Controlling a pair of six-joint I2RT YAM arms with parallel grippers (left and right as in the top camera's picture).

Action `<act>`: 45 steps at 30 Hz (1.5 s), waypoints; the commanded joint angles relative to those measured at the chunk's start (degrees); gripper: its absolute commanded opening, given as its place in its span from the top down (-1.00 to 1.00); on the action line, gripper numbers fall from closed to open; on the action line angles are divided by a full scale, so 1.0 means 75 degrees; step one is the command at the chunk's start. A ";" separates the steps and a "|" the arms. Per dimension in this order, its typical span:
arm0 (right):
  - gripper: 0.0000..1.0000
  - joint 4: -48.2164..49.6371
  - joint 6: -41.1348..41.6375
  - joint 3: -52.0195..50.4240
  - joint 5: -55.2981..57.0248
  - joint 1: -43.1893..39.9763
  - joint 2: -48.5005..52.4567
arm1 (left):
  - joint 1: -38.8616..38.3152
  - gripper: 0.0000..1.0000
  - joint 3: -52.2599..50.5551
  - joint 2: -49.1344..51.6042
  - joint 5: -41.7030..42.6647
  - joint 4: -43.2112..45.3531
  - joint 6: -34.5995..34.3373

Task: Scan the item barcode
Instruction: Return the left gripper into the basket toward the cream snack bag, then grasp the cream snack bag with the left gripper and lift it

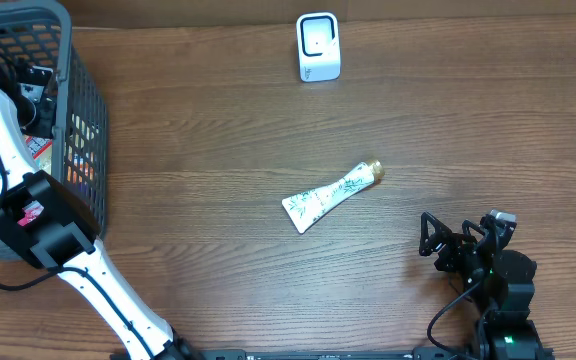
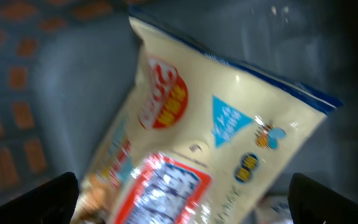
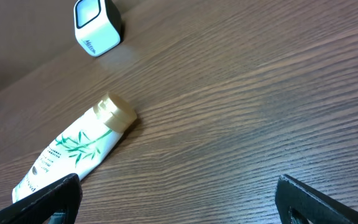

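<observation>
My 2 hands, left gripper (image 2: 185, 208) and right gripper (image 3: 185, 202), gape fully and hold nothing. The glossy cream plastic pouch (image 2: 229, 124) (centre of left-wrist frame) could slip my pinch — slick film.

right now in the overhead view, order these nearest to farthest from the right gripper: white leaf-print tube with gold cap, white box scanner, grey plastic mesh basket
1. white leaf-print tube, mid-scene, just left of the right gripper
2. white box scanner, on the far side, near the middle
3. grey plastic mesh basket, at the far left
</observation>
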 commanded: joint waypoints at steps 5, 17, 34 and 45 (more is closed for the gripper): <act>-1.00 0.0023 -0.0020 -0.0076 0.0073 -0.0009 -0.0003 | -0.0023 -1.00 -0.0041 0.0303 0.0038 0.0702 0.0787; -1.00 0.0055 -0.0017 -0.0076 0.0041 -0.0009 -0.0003 | 0.0149 -1.00 -0.0087 0.1236 0.0093 0.0775 0.0796; -1.00 0.0047 -0.0017 -0.0076 -0.0012 -0.0009 -0.0003 | 0.0154 0.91 0.0015 0.1341 -0.0326 0.0653 -0.0227; -1.00 0.0047 -0.0017 -0.0076 -0.0012 -0.0009 -0.0003 | 0.0154 0.91 0.1341 0.0312 -0.0321 0.0169 -0.2465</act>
